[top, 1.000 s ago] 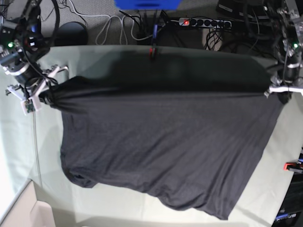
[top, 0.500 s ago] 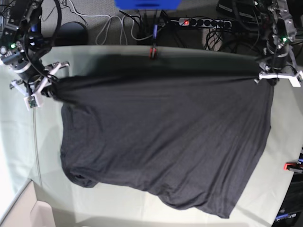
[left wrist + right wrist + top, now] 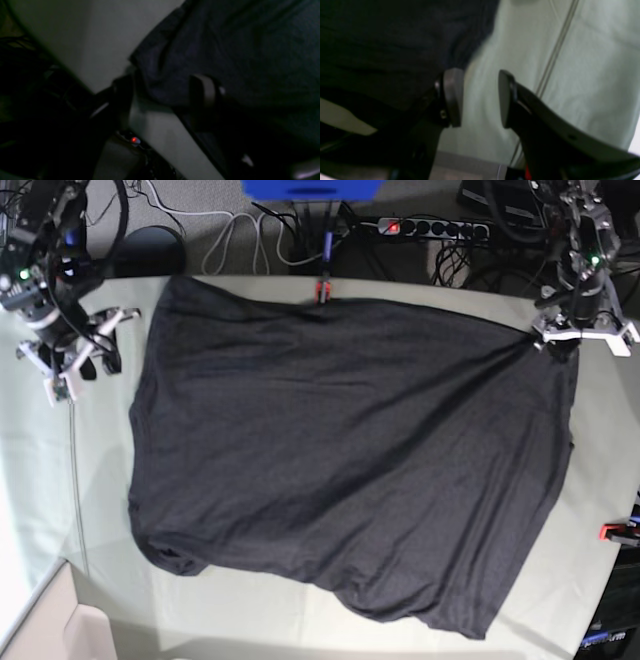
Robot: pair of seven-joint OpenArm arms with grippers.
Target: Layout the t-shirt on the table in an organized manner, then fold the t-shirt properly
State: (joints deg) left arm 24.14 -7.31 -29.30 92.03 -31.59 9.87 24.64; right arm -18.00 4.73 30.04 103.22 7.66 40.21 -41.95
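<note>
1. Base view: the t-shirt lies spread over most of the table, plain dark side up, no print showing. Far edge runs along the table's far side by a small red clamp; near hem sags toward the near right, still wavy.

2. Right pincer sits at far left, just off the shirt's left edge. Right wrist view: jaws apart w/ only pale table cloth between them, shirt beside one pad, nothing gripped. Reads as a release so the corner can lie flat.

3. Left pincer is at far right, over the shirt's far right corner. Left wrist view is dim: jaws stand apart, the shirt corner bunched between and behind them; one finger sits against the fabric. Can't tell if cloth is still caught; looks let go.

4. Why it lies so: fabric shows pull lines fanning from the right corner, so I judge the arms stretched the far edge taut, then set it down. Layout step approx done; folding not begun.

5. Near left corner is rolled under a bit, prob needs smoothing first.

6. Containers: a pale box-like corner shows at near left, off the table; contents not visible.
</note>
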